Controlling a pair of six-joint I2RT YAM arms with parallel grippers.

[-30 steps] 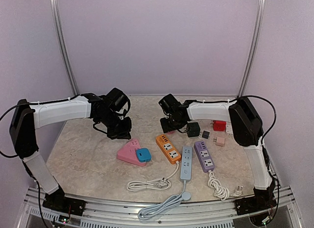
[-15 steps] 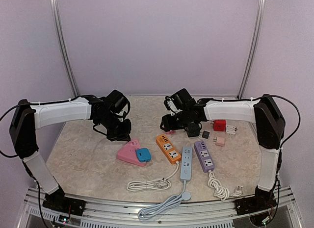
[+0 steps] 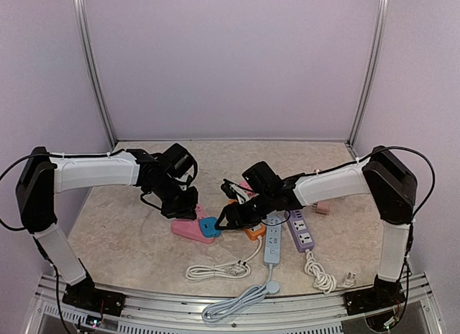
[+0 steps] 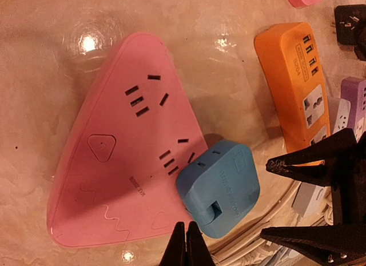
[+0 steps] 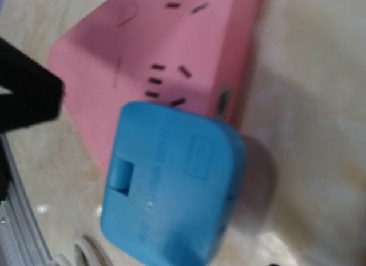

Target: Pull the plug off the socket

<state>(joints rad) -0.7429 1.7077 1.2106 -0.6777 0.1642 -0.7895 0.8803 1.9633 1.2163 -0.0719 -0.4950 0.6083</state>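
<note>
Two grippers are at the pink socket (image 3: 185,228), which lies flat on the table (image 3: 122,233), centre front. The blue plug (image 3: 209,227) is seated in the socket's corner, at 3 o'clock of the socket in the top view.

Left gripper (image 4: 184,243): fingers pressed together with no gap, holding nothing. In its wrist view the tips enter at 6 o'clock, over the socket's near edge and just beside the plug. Cannot tell whether they touch the socket.

Right gripper (image 4: 267,200): jaws spread wide, empty. In the left wrist view both fingertips point at the plug from its 3 o'clock, near but not touching. In the top view it sits low at the plug's 3 o'clock, partly covering the orange strip (image 4: 294,88). In the right wrist view the plug fills the frame, blurred, and one of its own fingers shows at the upper left edge.

The orange strip lies at 1 o'clock of the plug in the left wrist view, with the purple strip (image 4: 354,100) beyond it.
</note>
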